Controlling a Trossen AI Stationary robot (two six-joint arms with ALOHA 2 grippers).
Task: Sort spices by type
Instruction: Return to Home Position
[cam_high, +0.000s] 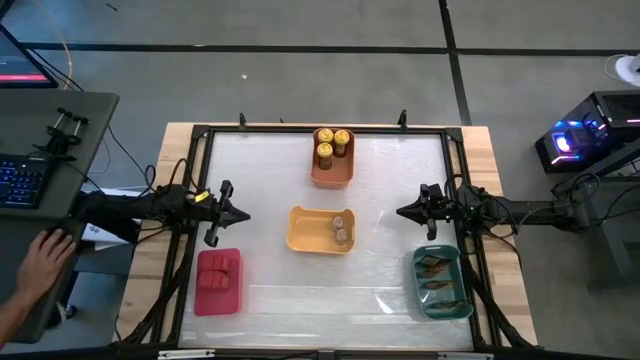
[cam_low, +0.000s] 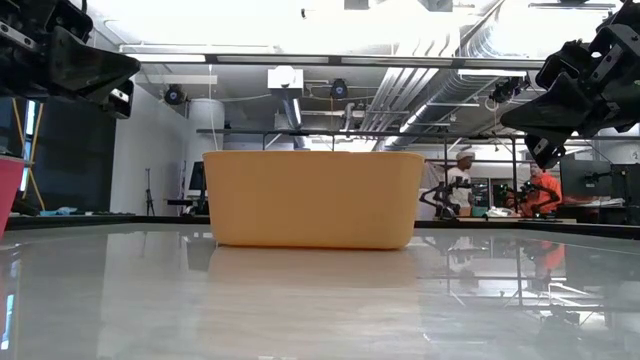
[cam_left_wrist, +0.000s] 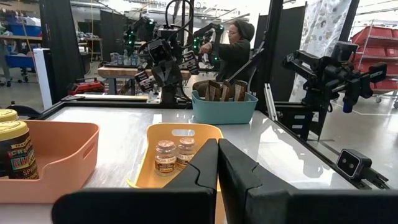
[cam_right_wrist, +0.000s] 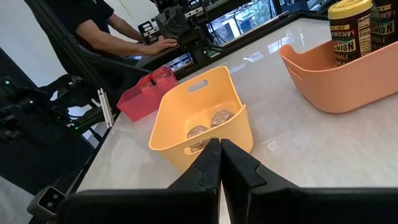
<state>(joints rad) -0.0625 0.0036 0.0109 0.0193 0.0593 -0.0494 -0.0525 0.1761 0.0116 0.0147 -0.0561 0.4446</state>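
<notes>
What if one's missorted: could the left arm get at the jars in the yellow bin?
Likely yes: the left gripper hangs shut near the open-topped yellow bin, nothing blocking the jars.

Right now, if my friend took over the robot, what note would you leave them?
Left gripper: shut, empty, raised over the left of the table.
Right gripper: shut, empty, raised over the right side.
Three yellow-lidded round jars stand in the orange plastic bin; two short grey-brown round jars in the yellow plastic bin; red blocky tins in the red plastic bin; flat brownish packets in the teal plastic bin.
Done: no spice shows loose on the table.
To do: probably nothing more to sort.
</notes>
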